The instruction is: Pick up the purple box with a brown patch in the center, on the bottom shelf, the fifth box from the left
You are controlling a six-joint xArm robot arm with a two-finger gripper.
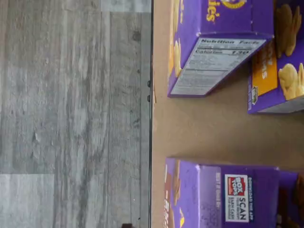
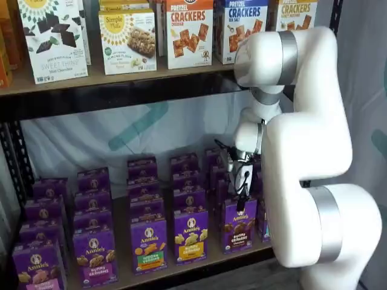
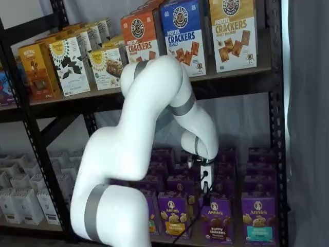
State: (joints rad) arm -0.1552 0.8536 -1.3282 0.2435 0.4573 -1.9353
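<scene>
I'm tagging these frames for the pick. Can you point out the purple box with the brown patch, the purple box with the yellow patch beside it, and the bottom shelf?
Brown-patch box [image 2: 238, 227]: shelf view, front face.
Yellow-patch box [image 2: 191, 236]: shelf view, front face.
Bottom shelf [image 1: 213, 128]: wrist view, bare tan board between boxes.

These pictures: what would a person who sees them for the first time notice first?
The large white arm fills the foreground in both shelf views, bent down in front of the rack. Behind it, rows of purple Annie's cartons crowd the bottom shelf, and the gripper hangs low beside the purple box with brown bunnies; whether its jaws are open cannot be told. Above, bright cracker boxes line the higher level.
</scene>
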